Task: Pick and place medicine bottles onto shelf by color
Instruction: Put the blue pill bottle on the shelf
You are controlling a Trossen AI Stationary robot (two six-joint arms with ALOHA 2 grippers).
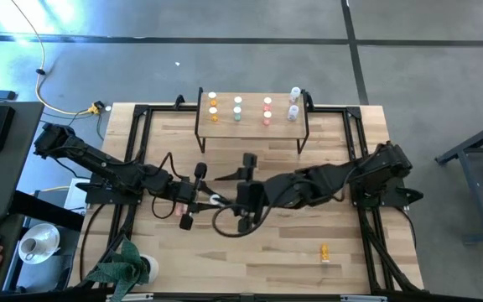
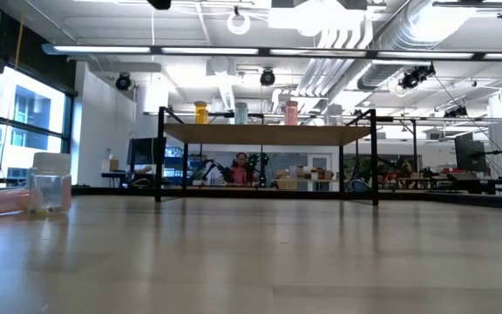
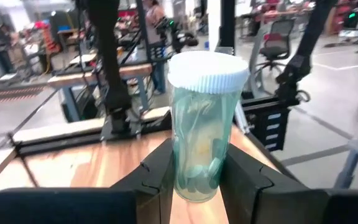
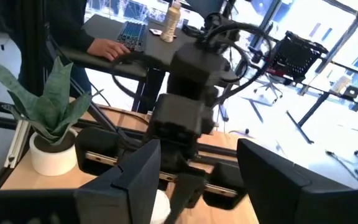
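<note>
Left wrist view shows the left pincer (image 3: 197, 180) closed on a teal bottle (image 3: 204, 124) above the desk (image 1: 342, 168), well short of the shelf (image 1: 252, 126), while the right pincer (image 4: 197, 168) gapes empty beside it, so a collision could knock the bottle loose.

Your left pincer (image 1: 193, 200) nearly touches the right pincer (image 1: 243, 201); bare surface (image 1: 250, 159) lies between them and the shelf (image 1: 252, 124).

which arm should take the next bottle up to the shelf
Left, most likely. The left gripper is already closed around a teal bottle with a white cap, while the right gripper is open and empty, facing the left arm, not the shelf.
</note>
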